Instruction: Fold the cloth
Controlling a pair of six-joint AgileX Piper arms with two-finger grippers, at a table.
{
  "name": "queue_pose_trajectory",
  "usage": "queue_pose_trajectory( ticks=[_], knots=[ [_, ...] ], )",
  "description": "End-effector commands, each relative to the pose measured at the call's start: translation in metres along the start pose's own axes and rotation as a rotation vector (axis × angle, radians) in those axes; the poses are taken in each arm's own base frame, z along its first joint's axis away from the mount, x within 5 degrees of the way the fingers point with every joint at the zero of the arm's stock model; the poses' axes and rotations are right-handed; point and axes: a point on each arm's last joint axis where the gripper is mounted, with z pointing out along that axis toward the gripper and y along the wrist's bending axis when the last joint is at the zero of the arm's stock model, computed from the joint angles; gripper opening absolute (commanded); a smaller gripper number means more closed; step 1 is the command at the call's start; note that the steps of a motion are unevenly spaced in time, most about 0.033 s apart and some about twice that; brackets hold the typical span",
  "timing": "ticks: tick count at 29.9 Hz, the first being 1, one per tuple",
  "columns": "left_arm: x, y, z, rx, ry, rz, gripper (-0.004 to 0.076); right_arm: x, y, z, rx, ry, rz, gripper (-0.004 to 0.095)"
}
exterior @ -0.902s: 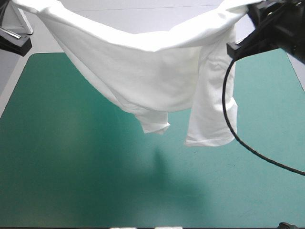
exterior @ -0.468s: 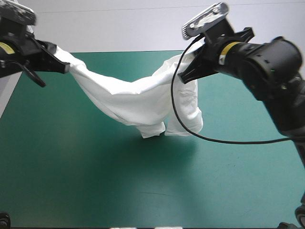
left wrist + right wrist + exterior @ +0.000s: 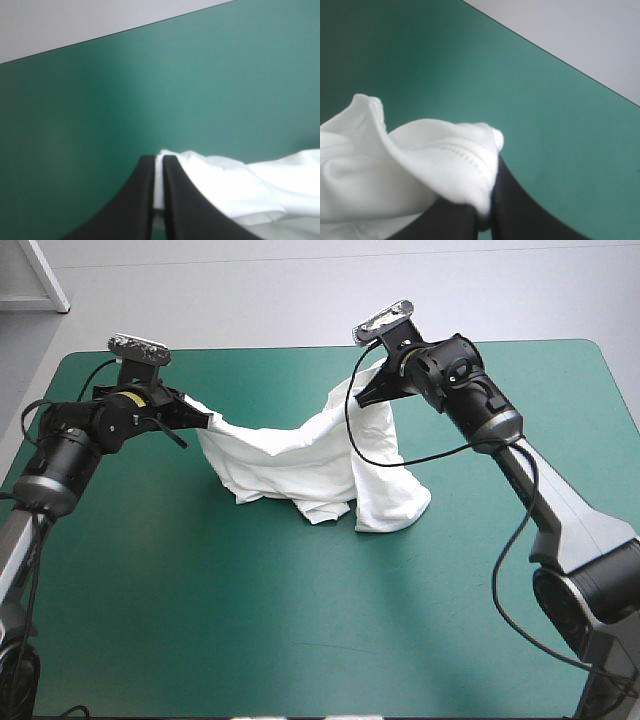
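Our left gripper (image 3: 203, 420) and right gripper (image 3: 366, 393) each clench the T-shirt (image 3: 300, 455), which sags between them, parallel to the table's (image 3: 200, 590) far edge.

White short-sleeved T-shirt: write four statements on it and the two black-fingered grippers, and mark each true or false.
The white short-sleeved T-shirt lies spread flat on the teal-green table cover. False: it sags bunched between the grippers, its lower folds on the cover.
The left gripper is shut on the T-shirt. True.
The right gripper is open and empty. False: it is shut on the T-shirt.
Both grippers are over the table's far half. True.
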Motion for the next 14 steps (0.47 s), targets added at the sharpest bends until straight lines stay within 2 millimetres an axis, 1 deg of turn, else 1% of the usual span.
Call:
queue_pose_trajectory(
  ticks=[1, 2, 3, 6, 9, 10, 11, 13, 14],
  knots=[
    [-0.016, 0.004, 0.018, -0.041, -0.181, -0.021, 0.0019, -0.017, -0.016, 0.006, 0.04, -0.19, 0.006, -0.0017],
    [-0.015, 0.005, 0.029, -0.047, -0.196, -0.023, 0.0019, -0.016, -0.017, 0.014, 0.043, -0.203, 0.007, -0.0017],
    [-0.014, 0.006, 0.044, -0.057, -0.22, -0.024, 0.0019, -0.015, -0.016, 0.027, 0.049, -0.228, -0.005, -0.0017],
    [-0.009, 0.007, 0.074, -0.081, -0.288, -0.033, 0.0019, -0.015, -0.018, 0.052, 0.056, -0.31, -0.009, -0.0017],
    [-0.009, 0.01, 0.097, -0.12, -0.412, -0.038, 0.002, -0.014, -0.016, 0.071, 0.046, -0.379, 0.008, -0.0014],
    [-0.008, 0.011, 0.104, -0.132, -0.449, -0.038, 0.0024, -0.013, -0.015, 0.077, 0.037, -0.39, 0.032, 0.0002],
    [-0.006, 0.011, 0.11, -0.137, -0.47, -0.048, 0.0041, -0.011, -0.016, 0.081, 0.035, -0.398, 0.051, 0.0046],
    [-0.002, 0.011, 0.119, -0.139, -0.477, -0.061, 0.0121, -0.008, -0.016, 0.089, 0.031, -0.396, 0.06, 0.0196],
    [-0.001, 0.011, 0.122, -0.14, -0.475, -0.061, 0.019, -0.007, -0.016, 0.091, 0.029, -0.391, 0.068, 0.0312]
  ],
)
